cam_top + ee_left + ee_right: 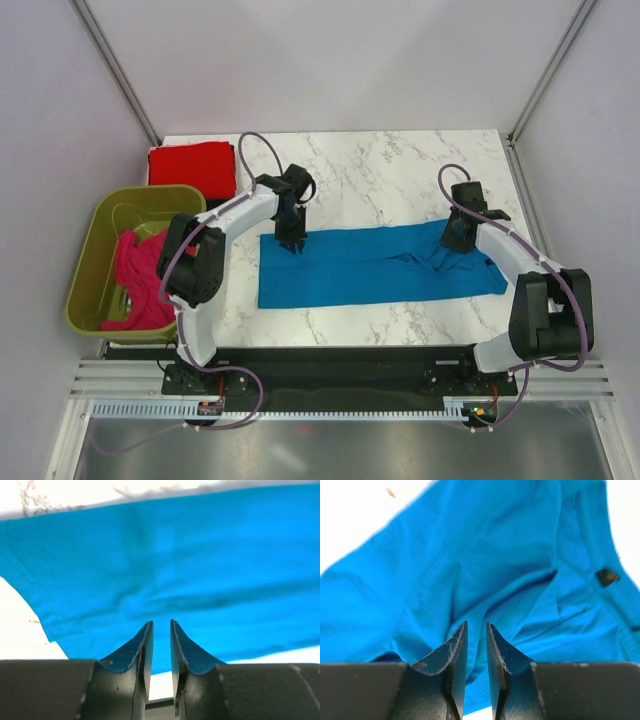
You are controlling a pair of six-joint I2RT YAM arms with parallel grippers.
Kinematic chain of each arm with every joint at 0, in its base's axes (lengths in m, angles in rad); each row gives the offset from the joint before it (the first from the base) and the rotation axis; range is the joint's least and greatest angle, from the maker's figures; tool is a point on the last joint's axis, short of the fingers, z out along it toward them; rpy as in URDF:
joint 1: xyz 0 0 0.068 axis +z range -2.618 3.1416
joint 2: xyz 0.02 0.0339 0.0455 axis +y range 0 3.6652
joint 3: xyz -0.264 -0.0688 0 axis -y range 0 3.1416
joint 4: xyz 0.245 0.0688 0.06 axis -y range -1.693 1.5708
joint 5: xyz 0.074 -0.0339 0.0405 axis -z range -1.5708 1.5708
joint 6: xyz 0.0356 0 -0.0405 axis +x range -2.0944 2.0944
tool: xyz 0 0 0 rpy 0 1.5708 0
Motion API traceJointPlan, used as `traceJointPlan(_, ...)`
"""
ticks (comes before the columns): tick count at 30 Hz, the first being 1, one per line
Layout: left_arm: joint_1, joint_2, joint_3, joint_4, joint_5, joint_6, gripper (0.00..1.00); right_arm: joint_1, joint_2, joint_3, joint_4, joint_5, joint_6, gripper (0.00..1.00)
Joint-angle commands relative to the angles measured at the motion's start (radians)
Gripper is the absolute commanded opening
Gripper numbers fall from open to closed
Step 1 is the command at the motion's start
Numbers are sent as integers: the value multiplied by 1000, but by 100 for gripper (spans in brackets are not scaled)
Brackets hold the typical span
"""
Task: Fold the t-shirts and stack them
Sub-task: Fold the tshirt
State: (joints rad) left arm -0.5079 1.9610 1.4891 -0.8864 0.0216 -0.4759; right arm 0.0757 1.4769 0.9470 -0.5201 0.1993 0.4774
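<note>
The bright blue t-shirt (pixel 370 268) lies on the marble table as a long flat strip, rumpled at its right end. My left gripper (pixel 293 243) hovers over its far left corner; in the left wrist view (pixel 161 622) the jaws stand a narrow gap apart with nothing between them, above the blue cloth (pixel 200 555). My right gripper (pixel 458 240) is over the rumpled right part; its jaws (pixel 476 623) are also narrowly apart and empty above the folds (pixel 485 545). The red t-shirt (pixel 192 165) lies folded at the back left. The magenta-pink t-shirt (pixel 140 280) is crumpled in the tub.
The olive-green plastic tub (pixel 100 225) stands off the table's left edge. Grey walls and metal posts close in the table at the back and sides. A small black tag (pixel 606 576) shows on the blue cloth.
</note>
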Motion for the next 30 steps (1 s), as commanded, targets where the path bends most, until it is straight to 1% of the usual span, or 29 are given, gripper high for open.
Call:
traceJointPlan(1,-6,-120,-9,30,78,28,28,2,-47,-57,26,-27,64,29)
traceJointPlan(5,-6,-149,-41,50,104,20,28,6,-96,-164,67,-84,135,29)
traceJointPlan(10,-9,-168,-88,75,113,13,28,25,-180,-249,89,-110,202,27)
traceJointPlan(14,-21,-179,-121,104,127,0,28,32,-295,-278,88,-113,225,27)
traceJointPlan(19,-47,-172,-136,139,164,-18,28,39,-359,-341,117,-149,262,26)
traceJointPlan(22,-61,-175,-136,150,173,-21,28,38,-363,-341,114,-141,250,26)
traceJointPlan(25,-61,-186,-138,150,169,-18,28,39,-349,-311,117,-133,231,28)
traceJointPlan(26,-61,-191,-139,149,169,-17,28,39,-334,-303,124,-135,225,31)
traceJointPlan(29,-61,-198,-148,149,166,-10,28,42,-299,-281,164,-196,133,34)
traceJointPlan(30,-61,-201,-151,147,161,-7,28,47,-293,-272,164,-221,69,34)
